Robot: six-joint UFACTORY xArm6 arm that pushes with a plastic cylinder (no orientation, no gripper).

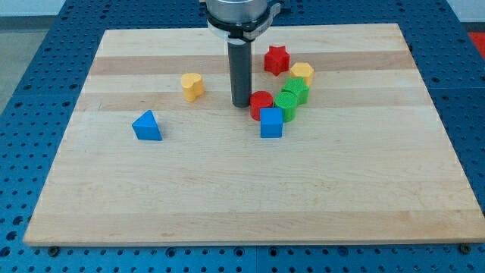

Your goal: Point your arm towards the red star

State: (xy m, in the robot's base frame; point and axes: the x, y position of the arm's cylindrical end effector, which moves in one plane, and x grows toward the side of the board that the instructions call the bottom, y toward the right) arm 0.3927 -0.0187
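Observation:
The red star (276, 59) lies near the view's top, right of centre on the wooden board. My tip (241, 104) rests on the board below and to the left of the star, a short gap away. The tip stands just left of a red round block (261, 101), close to touching it. The rod rises straight up to the arm's head at the view's top.
A yellow hexagon block (301, 73) lies right of the star. Two green blocks (294, 90) (286, 105) and a blue cube (271, 123) cluster by the red round block. A yellow heart-like block (192, 86) and a blue triangle (147, 126) lie to the left.

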